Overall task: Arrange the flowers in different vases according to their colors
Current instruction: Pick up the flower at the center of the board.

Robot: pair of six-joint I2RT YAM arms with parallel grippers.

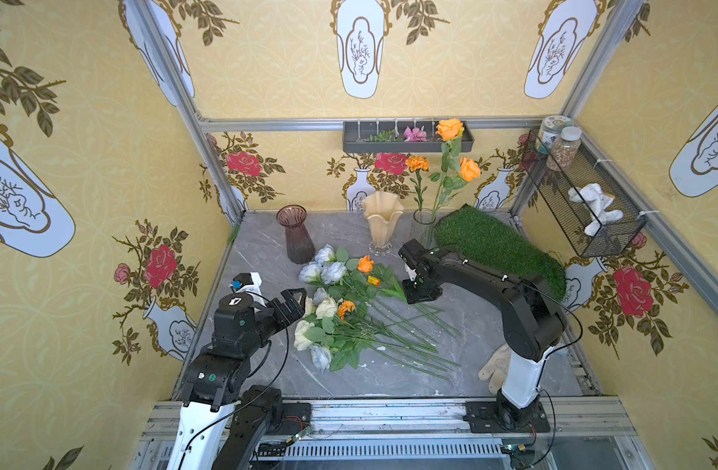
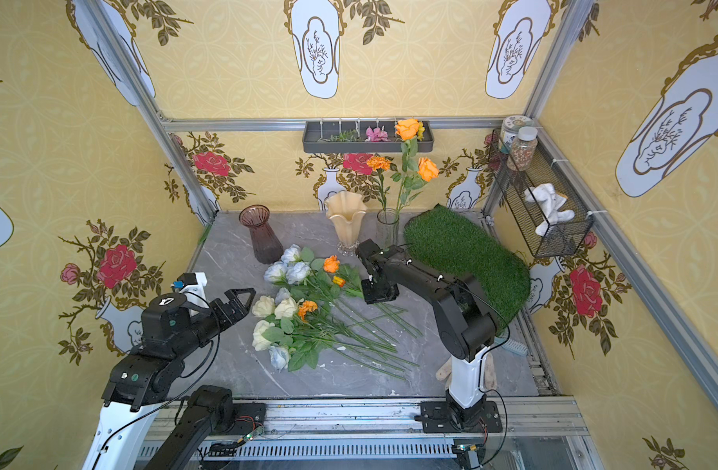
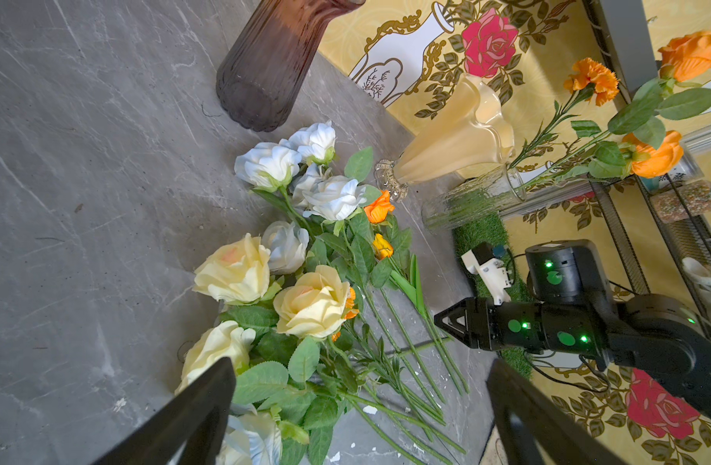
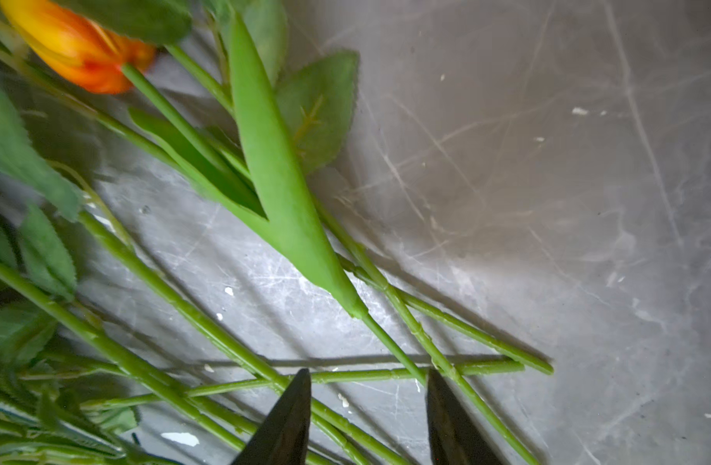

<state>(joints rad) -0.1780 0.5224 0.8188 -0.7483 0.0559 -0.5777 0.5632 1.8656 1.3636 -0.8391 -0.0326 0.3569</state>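
The left gripper (image 1: pixel 294 303) hovers near the desk's (image 1: pixel 259 252) left edge, jaws spread wide and empty, just beside the cream roses (image 1: pixel 303 334). The purple vase (image 1: pixel 296 234) stands near the back edge, towards the left corner. The loose flowers (image 1: pixel 341 309) lie heaped mid-desk, heads to the left, stems fanned towards the right and front: blue-white, cream and a few orange. The cream vase (image 1: pixel 382 221) stands at mid-back. Just right of it, the clear vase (image 1: pixel 424 224) holds orange roses (image 1: pixel 469 169) and a marigold (image 1: pixel 417 163). The right gripper (image 4: pixel 368 374) points down over the stems, jaws half apart, straddling a thin stem (image 4: pixel 394 348) without pinching it.
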